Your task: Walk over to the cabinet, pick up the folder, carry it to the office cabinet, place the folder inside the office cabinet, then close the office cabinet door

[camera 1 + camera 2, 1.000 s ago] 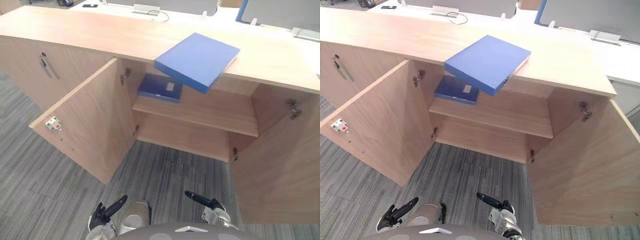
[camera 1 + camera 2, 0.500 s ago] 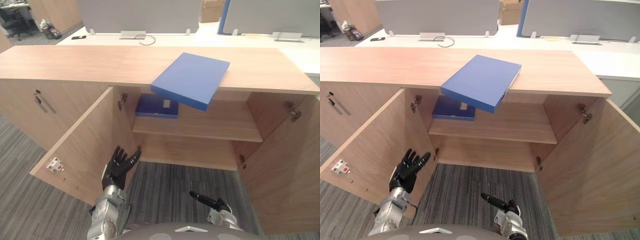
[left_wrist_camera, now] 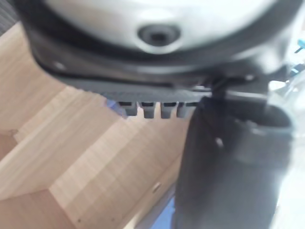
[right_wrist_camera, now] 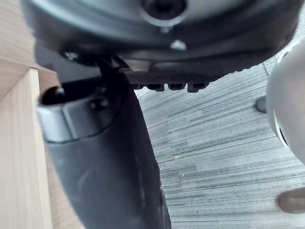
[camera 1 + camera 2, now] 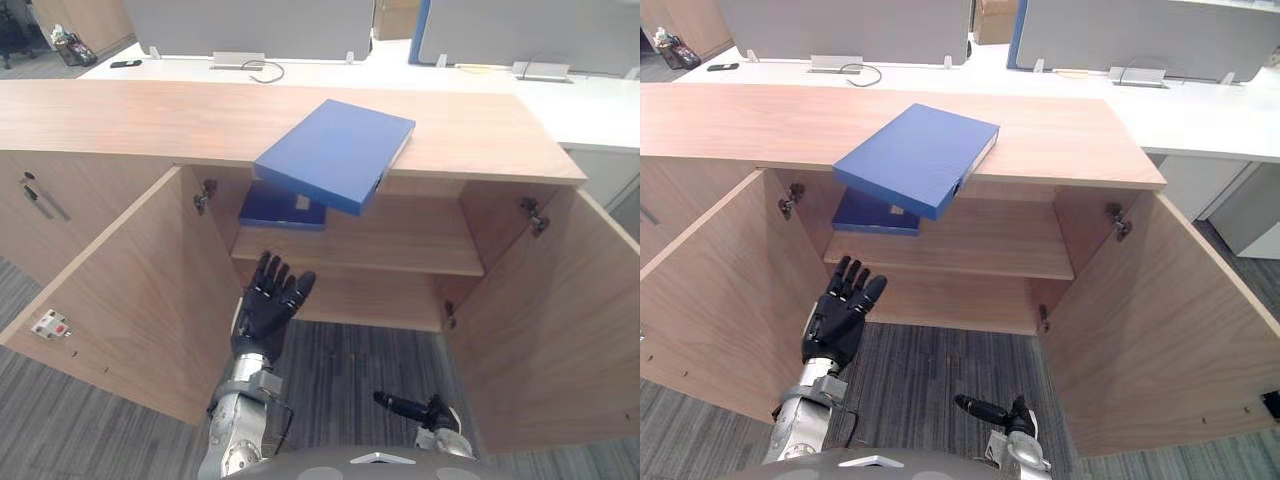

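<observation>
A blue folder (image 5: 335,152) lies on the wooden cabinet top (image 5: 120,120), one corner jutting over the front edge above the open cabinet. A second blue folder (image 5: 283,206) lies flat on the upper shelf (image 5: 400,235) inside. My left hand (image 5: 268,304) is raised in front of the open cabinet, below the shelf, fingers straight and spread, holding nothing. My right hand (image 5: 418,410) hangs low near the carpet, fingers stretched out, also empty.
Both cabinet doors stand open: the left door (image 5: 130,290) and the right door (image 5: 540,320) flank the opening. A closed cabinet section with a handle (image 5: 40,200) lies to the left. White desks with grey partitions (image 5: 840,25) stand behind.
My left hand has risen further and moved right, toward the cabinet opening. The camera has shifted, so the whole scene sits differently. The right hand stays low.
</observation>
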Available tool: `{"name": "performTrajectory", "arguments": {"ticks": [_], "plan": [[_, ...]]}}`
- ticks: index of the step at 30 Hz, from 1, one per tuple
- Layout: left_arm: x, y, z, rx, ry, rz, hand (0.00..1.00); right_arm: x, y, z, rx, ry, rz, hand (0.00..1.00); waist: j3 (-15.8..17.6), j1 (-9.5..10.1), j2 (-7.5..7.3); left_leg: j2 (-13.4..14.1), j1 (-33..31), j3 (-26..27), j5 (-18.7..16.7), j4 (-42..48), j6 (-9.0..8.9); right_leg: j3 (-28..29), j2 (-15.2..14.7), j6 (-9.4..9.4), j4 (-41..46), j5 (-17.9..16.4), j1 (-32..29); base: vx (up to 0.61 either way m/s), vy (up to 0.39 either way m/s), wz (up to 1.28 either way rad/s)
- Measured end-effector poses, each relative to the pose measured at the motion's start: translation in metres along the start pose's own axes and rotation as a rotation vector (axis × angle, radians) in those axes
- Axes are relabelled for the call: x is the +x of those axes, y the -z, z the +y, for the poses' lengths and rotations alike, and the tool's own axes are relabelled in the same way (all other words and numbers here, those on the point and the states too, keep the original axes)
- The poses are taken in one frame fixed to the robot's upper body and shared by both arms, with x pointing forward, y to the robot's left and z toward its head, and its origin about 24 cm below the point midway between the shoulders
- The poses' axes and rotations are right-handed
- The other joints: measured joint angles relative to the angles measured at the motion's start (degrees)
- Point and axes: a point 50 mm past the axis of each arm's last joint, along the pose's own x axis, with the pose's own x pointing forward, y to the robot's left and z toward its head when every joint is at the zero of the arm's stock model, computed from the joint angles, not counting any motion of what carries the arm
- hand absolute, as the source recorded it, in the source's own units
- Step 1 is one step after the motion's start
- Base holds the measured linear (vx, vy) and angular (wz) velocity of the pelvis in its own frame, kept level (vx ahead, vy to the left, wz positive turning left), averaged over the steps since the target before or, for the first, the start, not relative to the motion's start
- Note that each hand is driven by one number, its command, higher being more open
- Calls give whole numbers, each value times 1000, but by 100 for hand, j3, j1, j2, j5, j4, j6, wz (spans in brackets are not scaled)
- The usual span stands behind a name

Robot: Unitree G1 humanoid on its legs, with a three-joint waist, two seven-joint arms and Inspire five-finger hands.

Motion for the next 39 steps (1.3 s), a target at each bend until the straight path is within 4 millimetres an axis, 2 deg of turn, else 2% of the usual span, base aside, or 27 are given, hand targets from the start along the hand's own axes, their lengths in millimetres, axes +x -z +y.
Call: {"name": "performTrajectory", "arguments": {"ticks": [4, 8, 10, 13, 16, 19, 24, 26, 27, 30, 33, 34, 39], "plan": [[-3, -25, 6, 120, -95, -106, 100, -6, 3, 6, 1, -20, -14, 100, -62, 57, -70, 63, -101, -30, 5, 7, -6, -69, 113, 28, -335, 211, 103, 93, -22, 8], [-7, -49, 9, 358, -229, -215, 100, -13, 6, 8, -24, -42, -19, 100, -84, 177, -168, 74, -86, -132, 5, -40, -4, -179, 138, 99, -455, 500, 181, 44, 60, 14], [-11, -68, 12, 506, -346, -315, 100, -19, 3, 13, -64, -67, -57, 100, -131, 176, -227, 69, -51, -152, 8, -68, 2, -188, 138, 116, -537, 671, 241, 16, 109, 11], [-18, -96, 12, 699, -518, -488, 100, -23, -6, 27, -108, -123, -107, 100, -185, 176, -301, 61, -12, -137, 8, -86, 2, -175, 135, 123, -569, 756, 243, -13, 78, -2], [-22, -111, 5, 823, -604, -617, 100, -23, -11, 31, -132, -128, -134, 100, -267, 203, -374, 36, 37, -133, -3, -110, 10, -163, 132, 121, -638, 767, 305, -40, 31, -2], [-18, -128, -10, 968, -644, -778, 100, -23, -16, 32, -149, -119, -161, 100, -283, 213, -361, -4, 11, -117, -11, -128, 13, -128, 132, 113, -749, 770, 304, -69, -5, -8], [-3, -153, -26, 1129, -707, -964, 100, -18, -5, 26, -150, -91, -98, 100, -435, 4, -172, -95, -76, -35, 8, -203, 15, 82, 142, -5, -947, 834, 187, -60, 3, -17], [1, -157, -30, 1188, -691, -1000, 100, -16, -1, 23, -165, -85, -75, 100, -459, -31, -99, -127, -112, -3, 23, -202, 12, 242, 138, -16, -996, 841, 109, -31, 28, -22], [7, -159, -32, 1240, -665, -1015, 100, -16, 3, 22, -174, -83, -58, 100, -485, -63, -130, -140, -130, 19, 61, -191, 68, 322, 122, -16, -1069, 841, 109, -22, 18, -18], [21, -158, -30, 1327, -606, -990, 100, -12, 7, 23, -210, -89, -25, 100, -473, -167, -104, -199, -185, -19, 89, -94, 103, 392, 104, -20, -1145, 846, 98, -22, 2, -13], [37, -149, -27, 1435, -533, -919, 100, -7, 5, 22, -217, -83, -22, 100, -477, -213, -86, -219, -243, -165, 82, -71, 102, 522, 98, -19, -1144, 848, 16, -61, -12, -15], [49, -140, -23, 1516, -480, -864, 100, -5, 4, 20, -226, -76, -17, 100, -473, -232, -63, -222, -273, -167, 117, -86, 138, 517, 96, -36, -1139, 888, -34, -80, 2, -1], [67, -121, -3, 1685, -367, -689, 100, 1, 3, 10, -247, -50, 5, 100, -474, -303, 9, -247, -237, -161, 315, -329, 162, 488, 93, -96, -1226, 1049, -77, -76, 4, 0]]}}
